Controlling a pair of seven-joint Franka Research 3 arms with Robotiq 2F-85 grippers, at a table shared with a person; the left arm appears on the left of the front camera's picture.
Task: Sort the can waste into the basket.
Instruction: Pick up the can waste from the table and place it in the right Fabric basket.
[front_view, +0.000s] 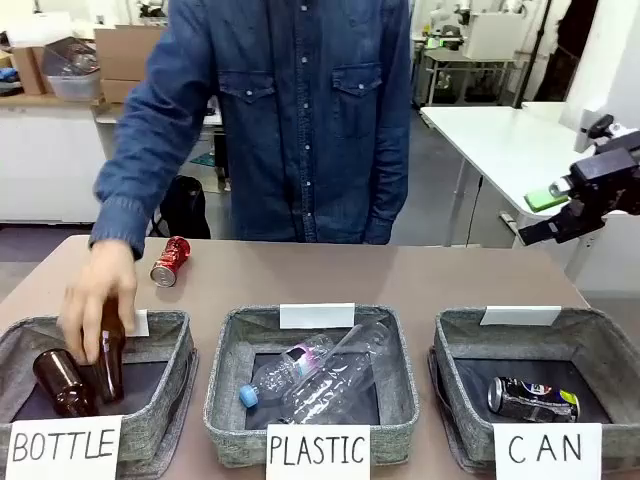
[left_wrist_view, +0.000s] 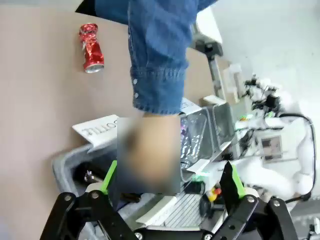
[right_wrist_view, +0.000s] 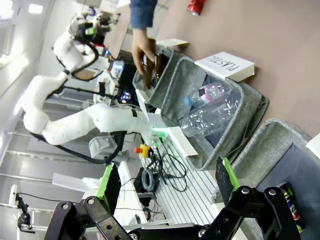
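A red dented can (front_view: 170, 261) lies on its side on the brown table behind the left basket; it also appears as the red can (left_wrist_view: 91, 47) and the red can (right_wrist_view: 196, 6). A dark can (front_view: 533, 399) lies inside the grey basket labelled "CAN" (front_view: 457, 342) at the right, where the right wrist view shows the dark can (right_wrist_view: 292, 206) in that basket (right_wrist_view: 270, 145). My right gripper (front_view: 545, 215) hangs open and empty, high above the table's right end. In the wrist views my left gripper (left_wrist_view: 170, 185) and right gripper (right_wrist_view: 167, 182) are open and empty.
A person in a denim shirt reaches a hand (front_view: 95, 295) into the "BOTTLE" basket (front_view: 165, 340), holding a brown bottle (front_view: 110, 355) beside another. The "PLASTIC" basket (front_view: 228, 370) in the middle holds clear bottles. My left gripper moves high up, clear of that hand and sleeve (left_wrist_view: 157, 65).
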